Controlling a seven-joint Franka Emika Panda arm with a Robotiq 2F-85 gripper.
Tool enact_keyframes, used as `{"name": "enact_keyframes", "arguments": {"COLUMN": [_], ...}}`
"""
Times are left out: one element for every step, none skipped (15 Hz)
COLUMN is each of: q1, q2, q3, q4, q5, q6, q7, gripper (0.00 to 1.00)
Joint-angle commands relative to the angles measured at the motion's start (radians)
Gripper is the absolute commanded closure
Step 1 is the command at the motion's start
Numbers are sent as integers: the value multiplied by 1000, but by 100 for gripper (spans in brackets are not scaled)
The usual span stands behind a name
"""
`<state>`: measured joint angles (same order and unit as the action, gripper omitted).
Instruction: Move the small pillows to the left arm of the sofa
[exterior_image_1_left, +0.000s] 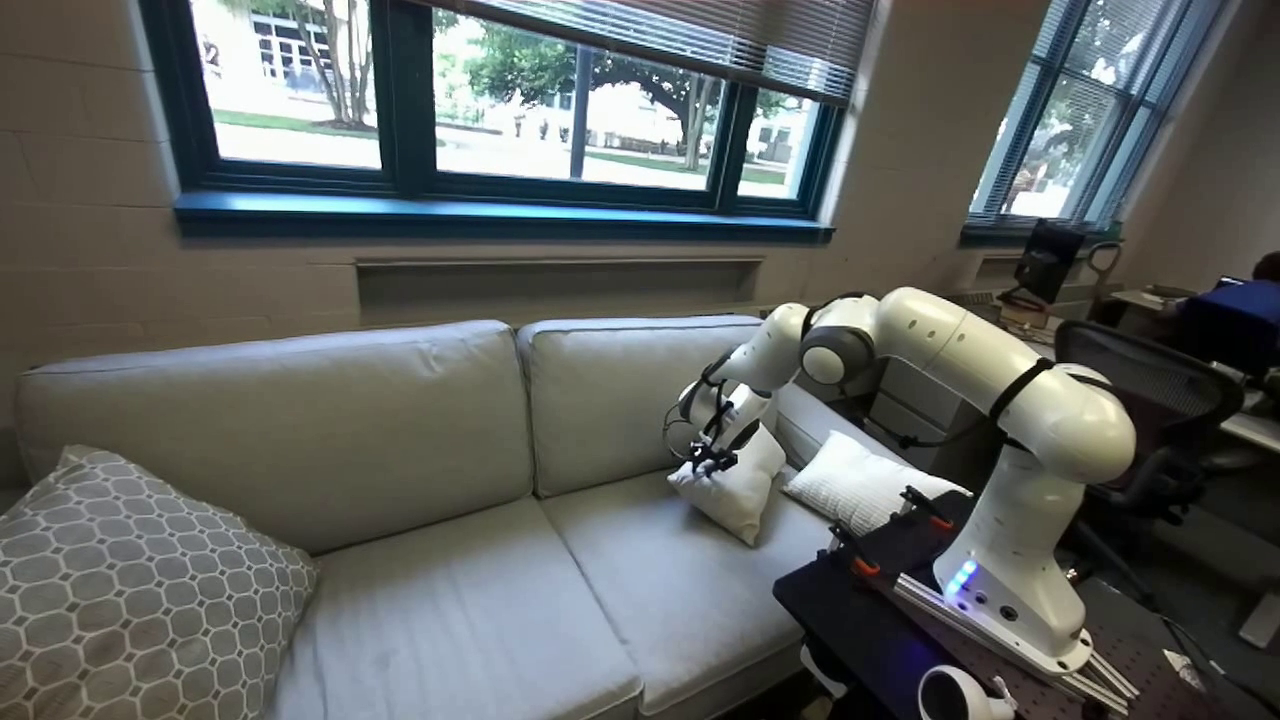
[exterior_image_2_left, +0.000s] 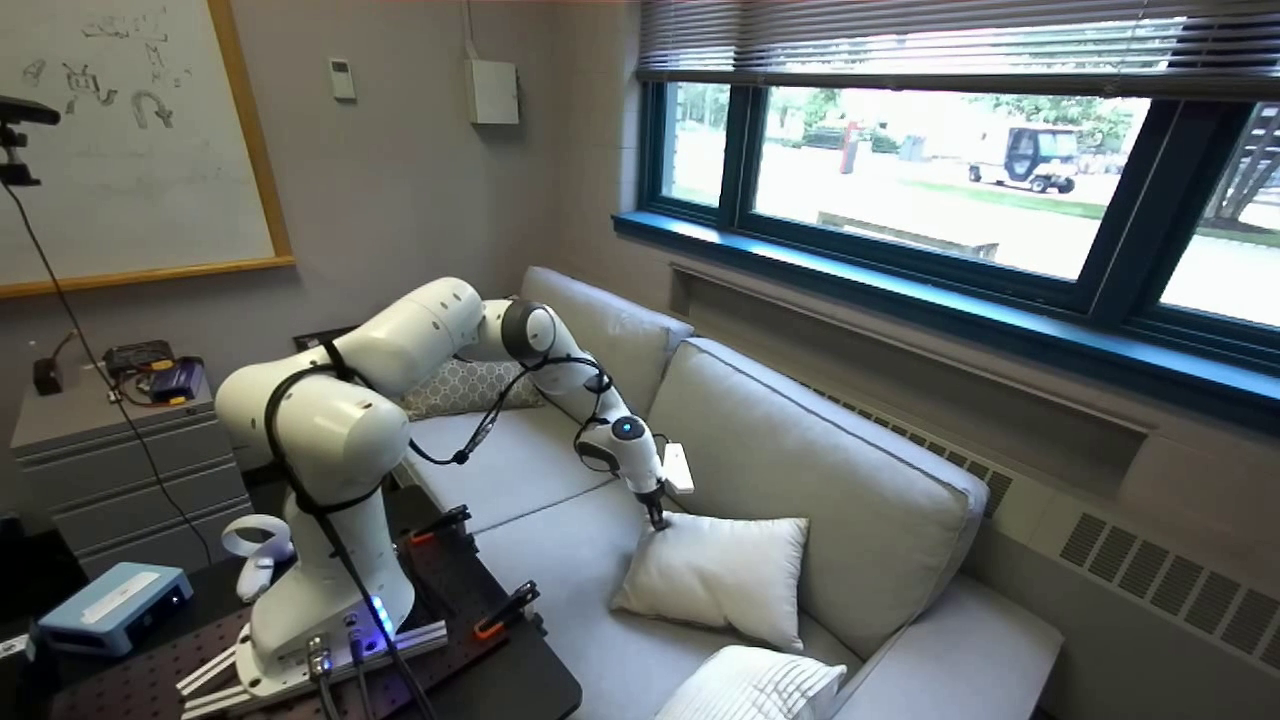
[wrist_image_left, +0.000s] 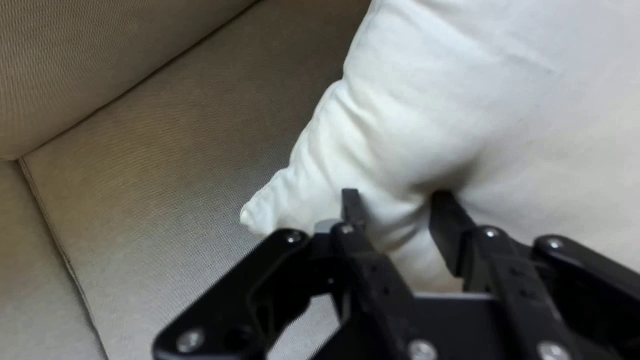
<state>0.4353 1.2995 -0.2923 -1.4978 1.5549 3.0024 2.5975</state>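
A plain white small pillow (exterior_image_1_left: 745, 490) rests on the sofa seat (exterior_image_1_left: 450, 610) against the backrest; it also shows in an exterior view (exterior_image_2_left: 720, 575) and the wrist view (wrist_image_left: 475, 100). My gripper (exterior_image_1_left: 710, 465) is at its upper corner, also in an exterior view (exterior_image_2_left: 657, 520). In the wrist view the gripper's fingers (wrist_image_left: 397, 197) are partly closed with bunched, creased fabric between them. A white ribbed pillow (exterior_image_1_left: 865, 485) lies beside it near the sofa arm (exterior_image_2_left: 960, 650); it also shows in an exterior view (exterior_image_2_left: 765, 685). The wrist view does not show the ribbed pillow.
A large grey patterned pillow (exterior_image_1_left: 150, 590) leans at the sofa's opposite end. The sofa backrest (exterior_image_2_left: 820, 480) rises close behind the gripper. The robot's black table (exterior_image_1_left: 840, 600) with orange-tipped clamps stands against the sofa front. A windowsill (exterior_image_1_left: 500, 222) is above the sofa.
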Motion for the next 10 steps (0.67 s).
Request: {"name": "enact_keyframes", "arguments": {"q1": [-12, -12, -11, 0, 12, 24, 40, 54, 67, 80], "q2": [15, 20, 22, 24, 26, 27, 26, 28, 29, 31], "q3": [-19, -24, -28, -34, -43, -50, -57, -64, -72, -80], "q4": [18, 20, 20, 30, 33, 42, 45, 55, 60, 64], "q5": [2, -14, -20, -32, -40, -48, -53, -56, -54, -54], "q6": [-30, -49, -69, -84, -95, -106, -109, -110, -117, -125], "q7": [0, 0, 0, 3, 4, 5, 5, 7, 7, 7], "gripper": [89, 95, 99, 61, 67, 67, 62, 56, 47, 40]}}
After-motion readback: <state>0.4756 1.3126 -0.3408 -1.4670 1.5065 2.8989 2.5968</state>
